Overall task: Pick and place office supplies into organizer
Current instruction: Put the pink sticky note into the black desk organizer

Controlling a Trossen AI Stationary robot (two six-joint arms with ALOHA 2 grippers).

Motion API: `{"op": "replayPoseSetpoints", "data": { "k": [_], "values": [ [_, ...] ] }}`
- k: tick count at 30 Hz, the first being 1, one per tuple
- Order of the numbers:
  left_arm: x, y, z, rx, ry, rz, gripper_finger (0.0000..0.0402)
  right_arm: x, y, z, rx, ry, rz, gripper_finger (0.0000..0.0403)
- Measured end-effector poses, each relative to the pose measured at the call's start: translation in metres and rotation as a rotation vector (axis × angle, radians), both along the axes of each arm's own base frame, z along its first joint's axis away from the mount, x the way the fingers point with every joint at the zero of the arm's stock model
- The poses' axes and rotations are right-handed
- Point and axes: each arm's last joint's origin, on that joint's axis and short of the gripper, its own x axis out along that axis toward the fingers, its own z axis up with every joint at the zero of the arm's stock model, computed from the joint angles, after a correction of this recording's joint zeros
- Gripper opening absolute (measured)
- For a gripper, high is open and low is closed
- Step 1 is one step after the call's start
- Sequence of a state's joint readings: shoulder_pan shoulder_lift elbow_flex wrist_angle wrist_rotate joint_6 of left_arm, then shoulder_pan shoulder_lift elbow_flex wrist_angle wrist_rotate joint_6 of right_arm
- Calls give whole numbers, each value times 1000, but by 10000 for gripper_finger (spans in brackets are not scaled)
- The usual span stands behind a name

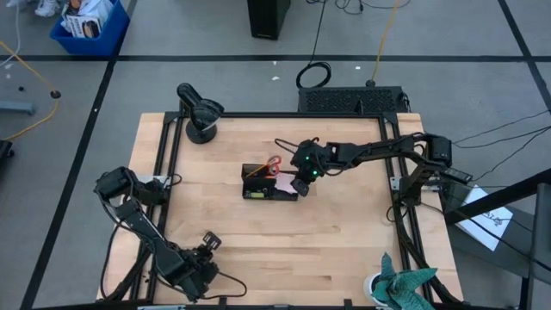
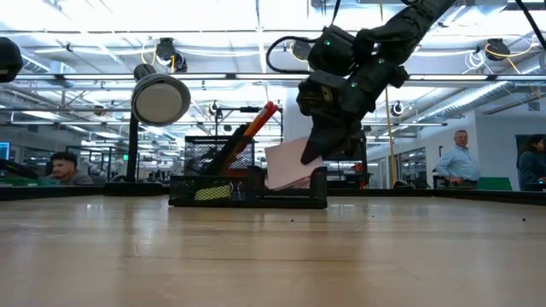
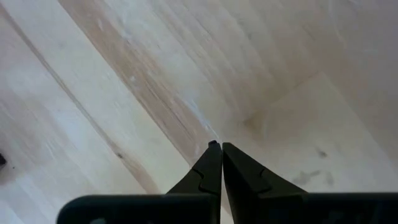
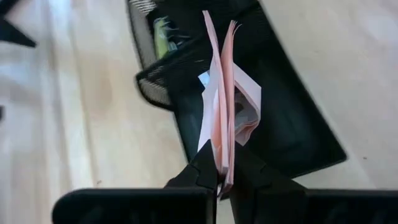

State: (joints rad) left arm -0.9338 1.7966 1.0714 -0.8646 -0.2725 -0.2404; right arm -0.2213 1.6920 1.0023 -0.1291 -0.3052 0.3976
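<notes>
Pinching the pink sticky-note pad, right gripper hangs over the black organizer's right end, frame center. Left gripper closed, empty, lower left.

A light wooden table, framed by dark rails, is seen from straight above. Near its middle a small black organizer is placed, with red-handled scissors and an orange pencil lying over its far side. The right gripper is held over the organizer's right end, with a pink sticky-note pad pinched between its fingers. The left gripper is parked near the table's front left, well apart from the organizer. A black dome-shaped device is stood at the far left corner, and a teal-green plant is stood at the front right corner.
</notes>
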Motion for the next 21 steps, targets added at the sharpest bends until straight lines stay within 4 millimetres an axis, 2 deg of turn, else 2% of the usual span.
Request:
{"op": "replayPoseSetpoints", "data": {
  "k": [10,17,21],
  "values": [
    [7,6,0,-1,-1,29,21,5,1,3,-40,-66,50,9],
    [11,8,0,11,-13,25,21,13,2,-23,-44,0,93,9],
    [11,8,0,18,-7,1,21,23,0,-26,-50,3,116,9]
  ]
}}
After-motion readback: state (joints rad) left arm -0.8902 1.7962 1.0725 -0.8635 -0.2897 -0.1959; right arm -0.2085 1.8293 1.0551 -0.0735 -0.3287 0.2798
